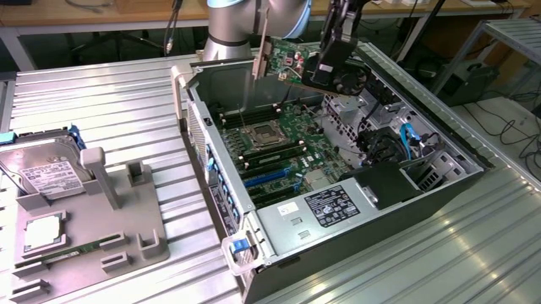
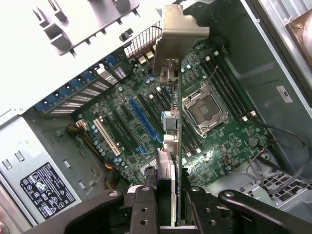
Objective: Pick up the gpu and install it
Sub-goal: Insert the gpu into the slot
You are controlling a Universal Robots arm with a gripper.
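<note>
A ribbed metal desk (image 1: 110, 107) carries everything. In the exterior view its bare grooved sheet runs from 9 o'clock round to 5 o'clock, catching pale reflections. An open computer case (image 1: 389, 247) lies on its side at the centre, motherboard (image 1: 287, 145) facing up.

At 12 o'clock the grey robot arm (image 1: 232, 25) reaches in over the case. Its black tool (image 1: 320, 73) is clenched on the gpu (image 1: 287, 60), which hangs in the air above the far end of the case, clear of the board. The card stands on edge, with its silver bracket toward 11 o'clock and its black cooler toward 1 o'clock.

In the wrist view the gpu (image 2: 173, 122) is seen edge-on, pinched between the two black fingers (image 2: 144, 207). It runs out over the motherboard (image 2: 122, 112), between the long blue slot (image 2: 144, 119) and the processor socket (image 2: 204, 107).

At 8 o'clock in the exterior view a grey holder (image 1: 110, 215) sits on the desk, well apart from the case. It holds a hard drive (image 1: 42, 168) at its 10 o'clock end, with a processor chip (image 1: 42, 234) and a slim memory stick (image 1: 80, 248) nearer 7 o'clock.

Beyond the desk, wooden benches (image 1: 85, 12) cross the room from 11 to 1 o'clock. A metal rack (image 1: 515, 38) stands at 2 o'clock, and dark cables (image 1: 515, 126) trail over the floor at 3 o'clock.
</note>
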